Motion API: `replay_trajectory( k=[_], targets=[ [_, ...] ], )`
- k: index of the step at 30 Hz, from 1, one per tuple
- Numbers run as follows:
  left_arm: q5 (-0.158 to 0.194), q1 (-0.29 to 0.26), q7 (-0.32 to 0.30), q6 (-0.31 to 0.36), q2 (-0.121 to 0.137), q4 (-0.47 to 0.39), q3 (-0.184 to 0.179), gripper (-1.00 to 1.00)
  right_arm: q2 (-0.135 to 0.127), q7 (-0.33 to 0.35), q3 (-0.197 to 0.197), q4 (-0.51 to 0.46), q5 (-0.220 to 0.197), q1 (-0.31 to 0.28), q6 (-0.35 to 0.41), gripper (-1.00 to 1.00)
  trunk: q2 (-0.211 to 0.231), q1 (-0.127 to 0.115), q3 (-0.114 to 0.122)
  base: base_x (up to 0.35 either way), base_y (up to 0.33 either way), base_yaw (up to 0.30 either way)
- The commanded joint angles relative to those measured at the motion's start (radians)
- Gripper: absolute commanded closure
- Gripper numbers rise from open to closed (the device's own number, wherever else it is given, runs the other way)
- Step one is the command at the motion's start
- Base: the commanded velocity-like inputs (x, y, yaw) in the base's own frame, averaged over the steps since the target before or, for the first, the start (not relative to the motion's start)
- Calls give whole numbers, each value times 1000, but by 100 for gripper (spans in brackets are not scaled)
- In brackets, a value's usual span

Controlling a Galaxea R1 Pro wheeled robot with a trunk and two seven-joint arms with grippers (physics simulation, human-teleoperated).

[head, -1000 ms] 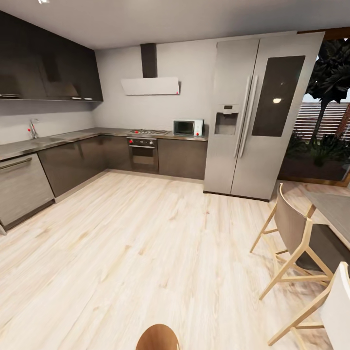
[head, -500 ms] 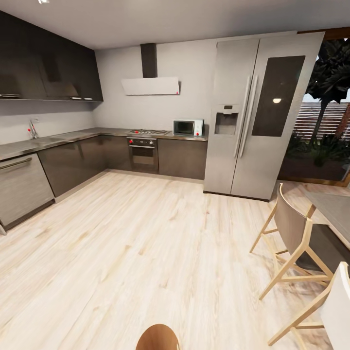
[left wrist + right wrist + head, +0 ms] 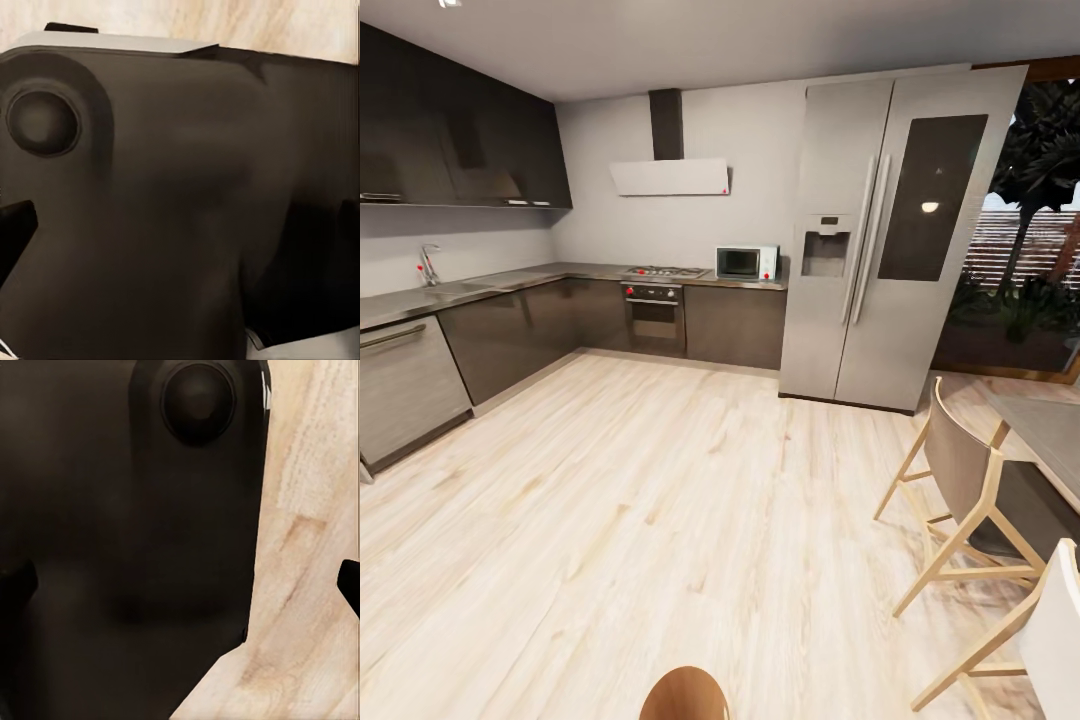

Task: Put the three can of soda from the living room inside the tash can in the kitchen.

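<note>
While the head camera looks across the kitchen (image 3: 660, 480), its pale wood floor fills the middle and lower part of the frame. Dark grey cabinets (image 3: 510, 340) run along the left wall and turn the corner toward the centre, with a tap (image 3: 427, 265) on the counter at the left edge. At centre sits a black oven (image 3: 654, 318) under a hob, and a small microwave (image 3: 747, 263) stands on the counter just to its right. A white hood (image 3: 670, 177) hangs above them. Right of centre stands a tall steel fridge (image 3: 885, 240), touching the end of the cabinet run. At the lower right are two pale wooden chairs (image 3: 970, 500) beside the edge of a grey table (image 3: 1050, 430). At the bottom edge, just left of centre, shows the curved brown rim of the bin (image 3: 685, 697).

Both wrist cameras look onto a dark, blurred robot body: the left wrist view (image 3: 180, 210) has a strip of pale floor at the top, the right wrist view a band of floor (image 3: 307, 547) along its right side. I cannot tell how far either gripper is open or whether it holds anything.
</note>
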Motion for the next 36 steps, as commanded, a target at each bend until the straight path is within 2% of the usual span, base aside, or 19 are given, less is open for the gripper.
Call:
replay_trajectory(
  k=[1,5,8,9,11,12,14,16,18,19,22,26,32,36],
  targets=[
    [-1,0,0,-1,0,-5,-1,-100,-1,0,-1,-2,1,0,1,-100,0,0,0,0,0,0],
    [1,0,0,2,5,-72,-2,-100,-6,1,0,-65,4,0,22,-100,0,0,0,0,0,0],
    [3,0,9,12,17,-163,0,-100,-8,0,0,-172,5,0,93,-100,0,0,0,0,0,0],
    [4,0,22,29,21,-218,1,-100,-9,-1,0,-242,5,0,149,-100,0,0,0,0,0,0],
    [4,0,43,61,23,-279,1,-100,-9,-4,0,-324,5,0,209,-100,0,0,0,0,0,0],
    [5,0,69,105,23,-346,1,-100,-9,-7,0,-413,5,0,266,-100,0,0,0,0,0,0],
    [4,0,98,160,23,-417,1,-100,-8,-11,1,-504,6,0,317,-100,0,0,0,0,0,0],
    [3,0,149,273,22,-563,-1,-100,-6,-21,1,-671,8,0,396,-100,0,0,0,0,0,0],
    [1,0,166,321,22,-632,-2,-100,-4,-27,2,-740,9,0,424,-100,0,0,0,0,0,0],
    [1,0,177,360,22,-698,-3,-100,-3,-32,1,-797,9,0,446,-100,0,0,0,0,0,0],
    [2,0,187,415,22,-812,-6,-100,0,-39,-1,-874,10,0,472,-100,0,0,0,0,0,0],
    [4,0,193,479,22,-922,-7,-100,3,-43,-5,-919,9,0,486,-100,0,0,0,0,0,0],
    [4,0,193,577,22,-1009,-10,-100,3,-44,-6,-947,9,0,495,-100,0,0,0,0,0,0],
    [5,0,190,599,21,-1030,-9,-100,0,-44,-6,-951,8,0,496,-100,-7,4,-3,0,0,0]
  ],
)
